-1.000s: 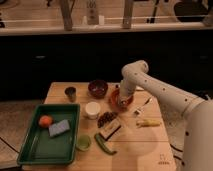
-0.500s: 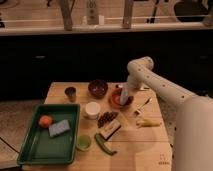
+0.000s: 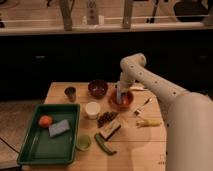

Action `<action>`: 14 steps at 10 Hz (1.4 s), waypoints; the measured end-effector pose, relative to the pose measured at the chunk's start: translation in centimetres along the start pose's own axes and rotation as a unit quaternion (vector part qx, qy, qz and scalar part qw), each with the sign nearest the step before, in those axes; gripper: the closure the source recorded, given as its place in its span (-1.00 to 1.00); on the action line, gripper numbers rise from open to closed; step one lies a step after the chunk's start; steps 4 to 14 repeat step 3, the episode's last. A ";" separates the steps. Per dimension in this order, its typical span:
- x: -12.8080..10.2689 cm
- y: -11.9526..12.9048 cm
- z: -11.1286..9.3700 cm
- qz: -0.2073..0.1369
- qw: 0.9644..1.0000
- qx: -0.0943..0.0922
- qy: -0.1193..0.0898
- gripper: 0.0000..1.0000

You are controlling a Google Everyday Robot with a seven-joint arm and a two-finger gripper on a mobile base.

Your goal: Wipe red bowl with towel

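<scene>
1. Red is the colour of the bowl being cleaned, and the red bowl (image 3: 121,99) is sitting on the wooden surface (image 3: 145,140), just right of the dark brown bowl (image 3: 98,88) and above the white cup (image 3: 92,109).
2. Reaching down from above, the end effector (image 3: 119,96) is sitting inside the red bowl, right at its middle.
3. I cannot tell what the end effector is doing with its grip, and I cannot make out the towel under it.
4. It looks to me like the wiping is going on now, because the arm is pushing into the bowl. I am guessing the job is about halfway, and some rubbing around the inside is left, then lifting out.
5. Compared with half a second ago, the arm is standing more upright and its elbow is sitting higher and more to the left, so it seems to be swirling around in the bowl.
6. Nothing else is looking moved: the green tray (image 3: 30,145) is holding the orange (image 3: 45,121) and the blue sponge (image 3: 59,128), and the banana (image 3: 148,122) is lying off to the right.
</scene>
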 end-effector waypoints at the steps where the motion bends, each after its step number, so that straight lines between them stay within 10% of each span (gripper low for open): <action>1: -2.0 0.3 -0.3 -0.025 1.000 0.002 -0.013 0.92; 14: -3.3 1.5 -0.8 -0.050 0.998 0.003 -0.024 0.92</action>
